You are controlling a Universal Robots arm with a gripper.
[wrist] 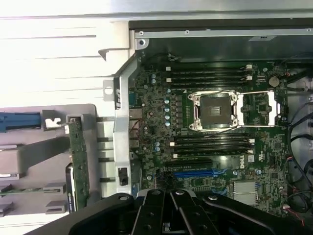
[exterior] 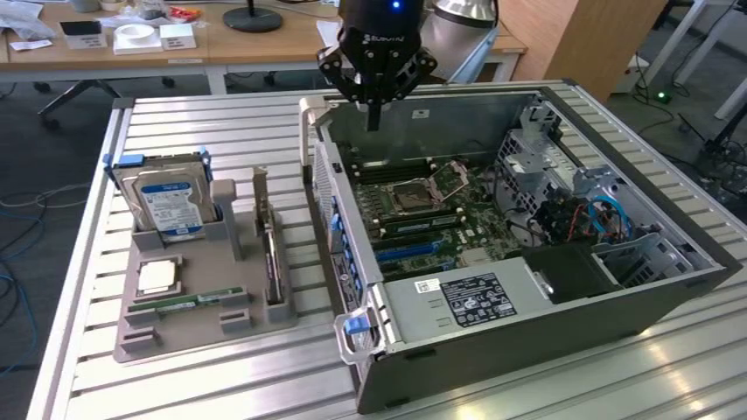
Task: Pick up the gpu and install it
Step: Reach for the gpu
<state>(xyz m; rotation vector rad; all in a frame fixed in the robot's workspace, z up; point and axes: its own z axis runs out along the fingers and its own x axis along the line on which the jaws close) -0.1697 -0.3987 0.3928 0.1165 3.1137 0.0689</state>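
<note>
gripper clenched empty over open case, gpu standing on edge in holder (probably so its top edge stays graspable).

Worktop of ribbed bare metal with a dull sheen; computer case of matt grey sheet metal; holder of matt grey plastic; claw glossy black.
</note>
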